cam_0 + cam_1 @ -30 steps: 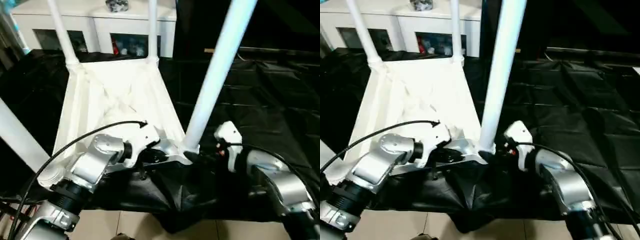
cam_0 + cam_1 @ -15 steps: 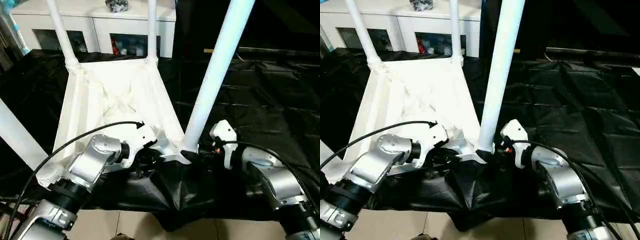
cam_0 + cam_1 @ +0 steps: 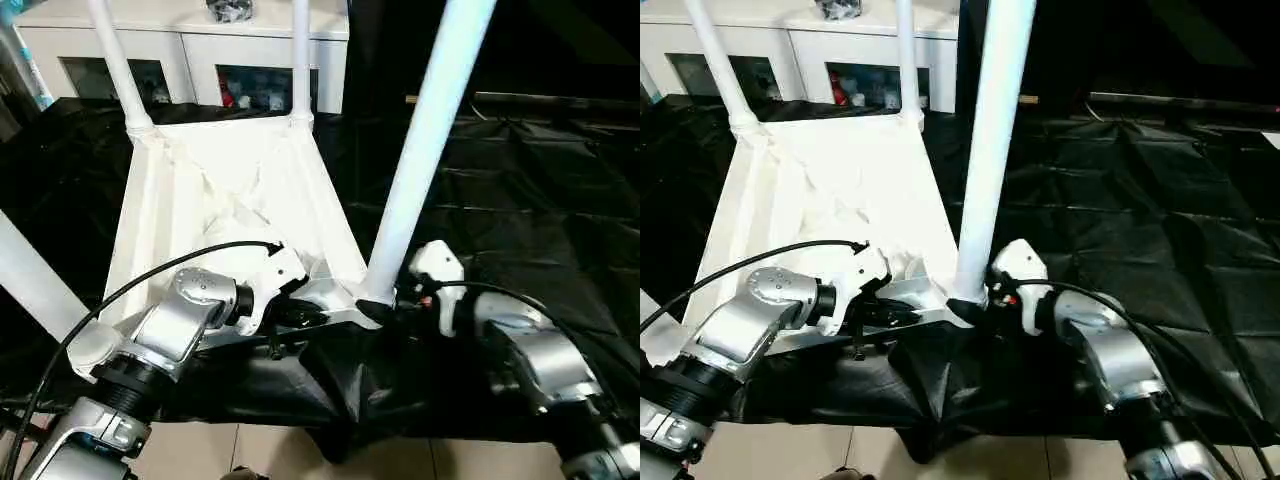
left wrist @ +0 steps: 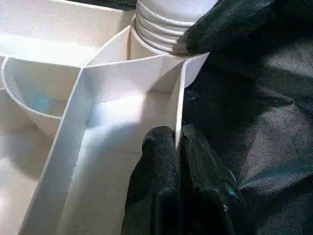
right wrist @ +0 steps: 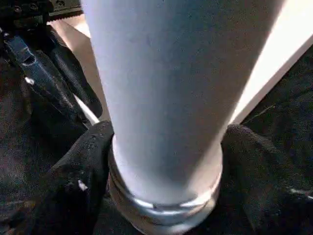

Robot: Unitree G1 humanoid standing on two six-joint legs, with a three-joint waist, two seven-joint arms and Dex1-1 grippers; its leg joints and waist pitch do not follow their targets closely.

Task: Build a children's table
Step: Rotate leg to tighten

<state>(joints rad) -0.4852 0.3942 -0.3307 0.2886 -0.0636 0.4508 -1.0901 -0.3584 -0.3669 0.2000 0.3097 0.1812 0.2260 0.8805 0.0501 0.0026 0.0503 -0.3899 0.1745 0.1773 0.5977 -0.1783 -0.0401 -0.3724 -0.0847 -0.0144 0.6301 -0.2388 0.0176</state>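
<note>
A: Item one, the leg [image 3: 425, 150] in hand. Position?

B: Near right corner of the upturned tabletop [image 3: 215, 190], its threaded foot seated at the corner socket [image 3: 372, 298]. Long axis rises steeply from the socket and tilts a little toward the right as it climbs out of the top of the head view.

A: Which gripper is nearer?

B: The right gripper [image 5: 161, 196]. Its two black fingers [image 5: 73, 171] stand on opposite sides of the leg's base, right at the ribbed collar, in contact or as good as. They flank the tube widely, so I judge a loose hold around it rather than a hard clamp. Any turning or pressing home would, I judge, run about that upright axis, with the leg directly ahead of the palm.

A: Item two, the left gripper [image 4: 176, 161]?

B: Closed tight on a thin wall of the tabletop's underside, pinching the rib just beside the same socket. It reads as the bracing hand.

A: Condition of the table overall?

B: White plastic, upside down on a black sheet [image 3: 520, 200], ribbed underside facing up. Two far legs [image 3: 118, 60] stand upright in the far corner sockets. Another white tube [image 3: 30, 280] crosses the near left edge of the head view; its socket end shows just beside the left forearm. A white cabinet [image 3: 190, 45] stands behind.

A: Stage?

B: Last leg fitting, by my estimate; whether it is fully seated cannot be told.
</note>
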